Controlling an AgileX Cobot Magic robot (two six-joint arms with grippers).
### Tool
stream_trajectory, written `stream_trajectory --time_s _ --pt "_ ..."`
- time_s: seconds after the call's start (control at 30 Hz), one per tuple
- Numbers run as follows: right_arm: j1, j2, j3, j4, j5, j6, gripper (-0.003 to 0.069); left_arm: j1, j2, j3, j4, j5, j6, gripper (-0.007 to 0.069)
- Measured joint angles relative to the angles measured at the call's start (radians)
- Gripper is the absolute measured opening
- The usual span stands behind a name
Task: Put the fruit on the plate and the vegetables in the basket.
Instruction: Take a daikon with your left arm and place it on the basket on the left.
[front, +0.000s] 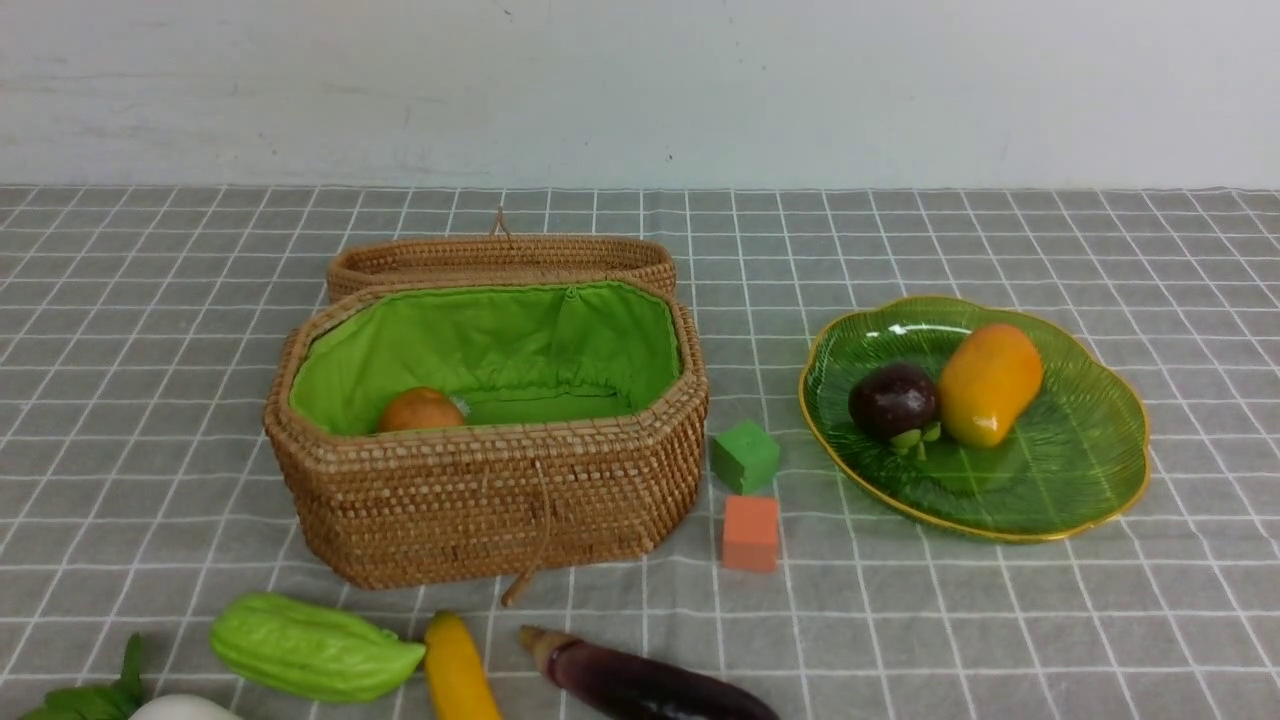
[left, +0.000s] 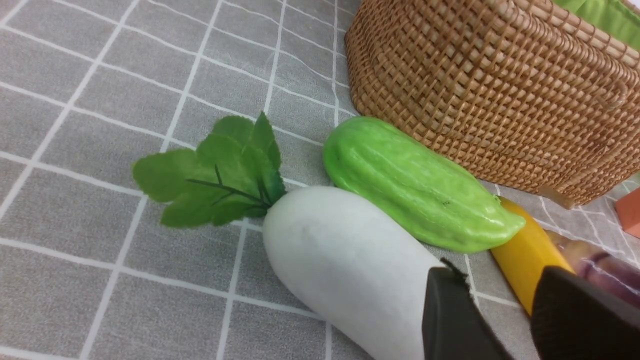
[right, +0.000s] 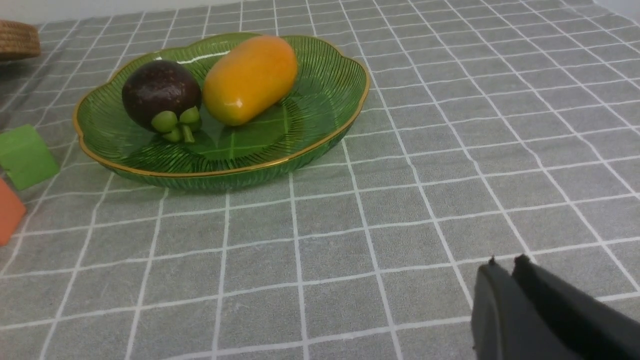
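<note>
Four vegetables are counted. At far left one white radish (front: 180, 708) with green leaves is cut off by the frame edge; just beside it one ridged green gourd (front: 310, 647) is laid on the grey checked cloth (front: 1000, 620); one brown-orange tuber (front: 420, 410) is seen inside the one woven basket (front: 480, 500), on its green lining; the one lid (front: 500, 262) is set just behind the basket. Three fruits are counted; one yellow banana (front: 458, 670) is left on the cloth, against the gourd's pointed end; right of it the fourth vegetable, one dark purple eggplant (front: 640, 685), is laid. Two cubes are placed between basket and plate; one green cube (front: 745, 456) is farther, one orange cube (front: 750, 533) nearer. At right, on the one green plate (front: 1080, 470), one mangosteen (front: 893, 400) is set touching one mango (front: 988, 383).

The left gripper (left: 497, 280) is seen released, jaws apart, nothing held; the radish's blunt end is partly covered by one finger (left: 450, 320), and the banana is shown in the gap; contact cannot be told. The right gripper (right: 506, 265) is seen pressed closed on nothing, over bare cloth; the plate is kept well apart from it.
</note>
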Motion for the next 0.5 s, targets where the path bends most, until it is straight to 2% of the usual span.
stream_trajectory --time_s 0.5 --pt "0.000 0.000 0.000 0.000 0.005 0.000 0.0055 0.000 0.000 0.000 0.000 0.000 0.000 0.0239"
